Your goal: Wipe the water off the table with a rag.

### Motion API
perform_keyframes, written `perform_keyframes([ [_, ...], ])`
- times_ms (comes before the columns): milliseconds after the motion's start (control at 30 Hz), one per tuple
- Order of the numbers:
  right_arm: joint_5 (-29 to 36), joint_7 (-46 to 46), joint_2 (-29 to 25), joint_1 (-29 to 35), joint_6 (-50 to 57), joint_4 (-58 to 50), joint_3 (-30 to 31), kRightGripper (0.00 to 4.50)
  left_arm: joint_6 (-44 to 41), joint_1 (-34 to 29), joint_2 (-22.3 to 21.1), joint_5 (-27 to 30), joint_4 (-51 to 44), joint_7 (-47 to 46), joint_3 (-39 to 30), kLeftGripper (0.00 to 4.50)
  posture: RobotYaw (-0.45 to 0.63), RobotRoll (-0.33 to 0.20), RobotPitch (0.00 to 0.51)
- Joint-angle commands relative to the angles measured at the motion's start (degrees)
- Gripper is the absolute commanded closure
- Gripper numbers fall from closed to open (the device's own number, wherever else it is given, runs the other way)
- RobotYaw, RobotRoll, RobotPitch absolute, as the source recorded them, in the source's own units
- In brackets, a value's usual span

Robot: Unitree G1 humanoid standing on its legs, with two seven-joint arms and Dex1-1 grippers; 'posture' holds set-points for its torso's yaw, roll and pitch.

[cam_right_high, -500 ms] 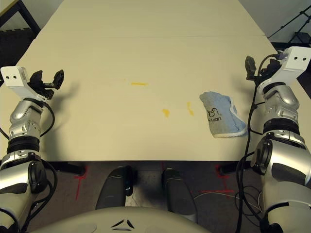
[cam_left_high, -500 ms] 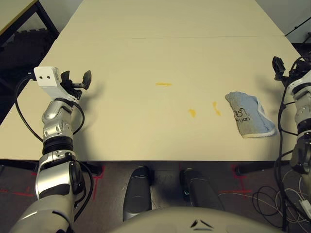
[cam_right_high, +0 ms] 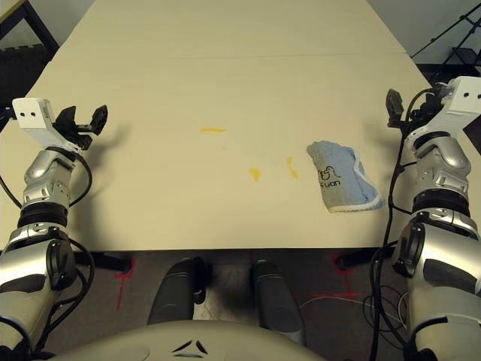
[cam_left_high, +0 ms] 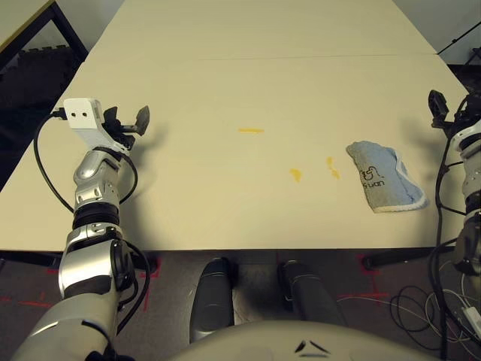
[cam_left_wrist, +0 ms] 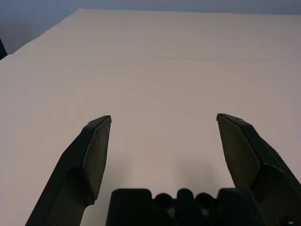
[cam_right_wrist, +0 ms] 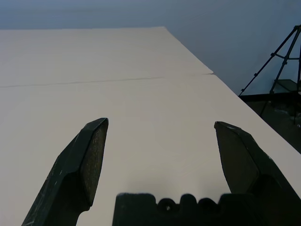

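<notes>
Table surface with both grippers at its sides. The left gripper (cam_left_wrist: 164, 117) and right gripper (cam_right_wrist: 162, 121) each have their two fingers spread wide, with nothing between them. The rag (cam_right_high: 342, 177), light blue-grey with dark lettering, lies on the table (cam_right_high: 173, 203) near its front edge, between the grippers and nearer the right one. Yellow-orange water (cam_right_high: 255, 174) lies to the rag's left as two small spots and a thin streak farther back; a fainter speck beside them is possibly liquid too.

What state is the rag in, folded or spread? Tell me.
Folded, it seems: the rag lies flat, a whitish edge running inside its outline with blue cloth beyond.
</notes>
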State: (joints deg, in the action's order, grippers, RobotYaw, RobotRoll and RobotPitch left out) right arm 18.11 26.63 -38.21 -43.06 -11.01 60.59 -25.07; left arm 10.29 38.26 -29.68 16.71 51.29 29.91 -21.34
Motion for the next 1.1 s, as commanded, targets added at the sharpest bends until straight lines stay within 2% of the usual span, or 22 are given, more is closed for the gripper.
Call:
perform_keyframes([
  [33, 0.36, -0.40, -0.09, 0.98, 0.86, -1.43, -0.36, 0.01, 0.99, 1.71, -0.86, -0.56, 2.43, 1.10, 0.58, 0.00, 0.01, 0.000, 0.144],
  [333, 0.62, -1.03, 1.66, 1.77, -0.26, -0.31, -1.02, 0.01, 1.25, 3.78, -3.96, 0.95, 4.90, 5.61, -0.76, 0.00, 0.04, 0.000, 0.135],
  [533, 0.30, -1.02, 2.29, 1.65, -0.20, 0.31, -0.70, 0.01, -1.32, 3.08, -7.03, 3.58, 2.34, 17.49, -0.61, 0.00, 0.08, 0.000, 0.142],
  [700, -0.29, -0.98, 2.10, 0.38, 0.08, 1.62, -0.20, 0.01, -4.89, -0.56, -7.34, 7.33, -5.26, 30.64, 0.82, 0.00, 0.10, 0.000, 0.147],
  [833, -0.71, -0.79, 1.97, -0.28, 0.14, 2.51, 0.09, 0.01, -11.96, -4.77, -6.16, 10.46, -15.56, 37.79, 3.70, 0.00, 0.11, 0.000, 0.150],
  [967, -1.07, -0.62, 1.95, -0.84, 0.05, 3.41, 0.33, 0.01, -15.58, -8.04, -6.04, 11.17, -22.66, 42.24, 7.13, 0.00, 0.12, 0.000, 0.149],
  [1100, -1.20, -0.51, 1.72, -1.11, 0.05, 3.82, 0.43, 0.01, -15.61, -9.88, -6.82, 10.03, -27.18, 46.97, 10.96, 0.00, 0.11, 0.000, 0.150],
])
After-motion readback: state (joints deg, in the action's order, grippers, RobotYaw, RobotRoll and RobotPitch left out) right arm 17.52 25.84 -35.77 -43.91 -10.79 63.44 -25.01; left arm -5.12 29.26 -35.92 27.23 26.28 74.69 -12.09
